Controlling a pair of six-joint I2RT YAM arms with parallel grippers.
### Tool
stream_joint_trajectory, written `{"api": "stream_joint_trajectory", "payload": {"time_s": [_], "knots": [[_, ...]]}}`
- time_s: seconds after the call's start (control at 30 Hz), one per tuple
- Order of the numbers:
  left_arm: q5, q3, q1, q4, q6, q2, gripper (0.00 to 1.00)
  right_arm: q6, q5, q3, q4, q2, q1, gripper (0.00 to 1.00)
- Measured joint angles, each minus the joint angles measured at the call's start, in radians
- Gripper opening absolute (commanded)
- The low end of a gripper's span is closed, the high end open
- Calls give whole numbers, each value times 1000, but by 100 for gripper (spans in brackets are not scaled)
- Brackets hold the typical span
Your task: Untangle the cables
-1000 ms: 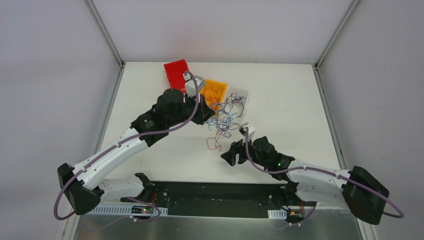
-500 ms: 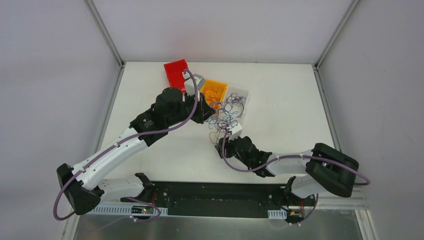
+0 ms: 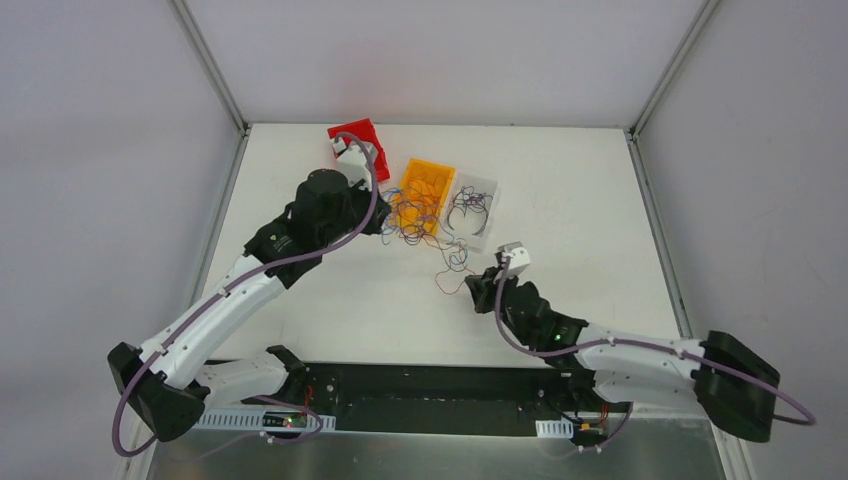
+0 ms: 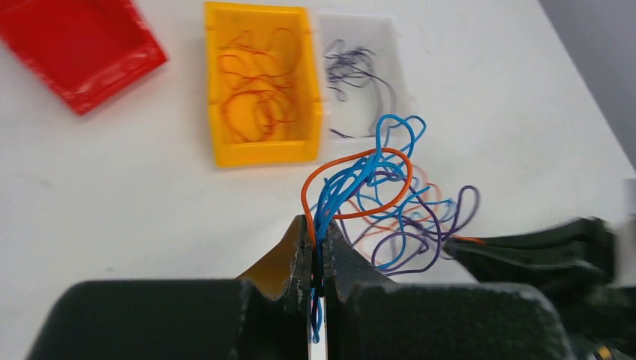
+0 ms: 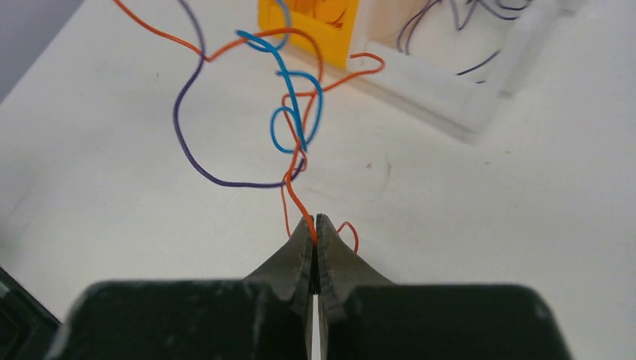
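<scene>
Change: your right gripper point(image 5: 316, 225) has just clamped an orange wire point(image 5: 293, 187). Your left gripper point(image 4: 315, 244) stays shut on blue strands point(image 4: 341, 187), so the cables point(image 4: 390, 206) hang stretched between them, ready for pulling apart.
Bins: yellow bin point(image 4: 259, 154) holds orange wires, clear tray point(image 4: 390, 45) holds dark ones, and red bin point(image 4: 75, 45) looks empty, though it is partly cropped.

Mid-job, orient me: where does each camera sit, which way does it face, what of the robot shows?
Top external: above and behind the bases, looking down on the table; left arm and right arm show.
Left wrist: on the left arm, facing past the left gripper, fingers shut on the cables.
Right wrist: likewise; right gripper pinches an orange strand.
Shared: both wrist views show the yellow bin and clear bin.
</scene>
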Motion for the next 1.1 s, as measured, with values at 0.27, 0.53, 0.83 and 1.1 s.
{"api": "stream_joint_trajectory", "payload": {"time_s": [0.27, 0.53, 0.83, 1.1], "knots": [[-245, -105, 111, -82, 1, -137, 0, 167, 219, -11, -411, -470, -105, 0], [-441, -203, 142, -201, -93, -246, 0, 311, 344, 136, -816, -525, -320, 0], [-563, -203, 128, -280, -224, -250, 0, 325, 203, 304, -903, -426, -453, 0], [-612, -203, 121, -304, -264, -242, 19, 341, -3, 326, -941, -415, -579, 0]]}}
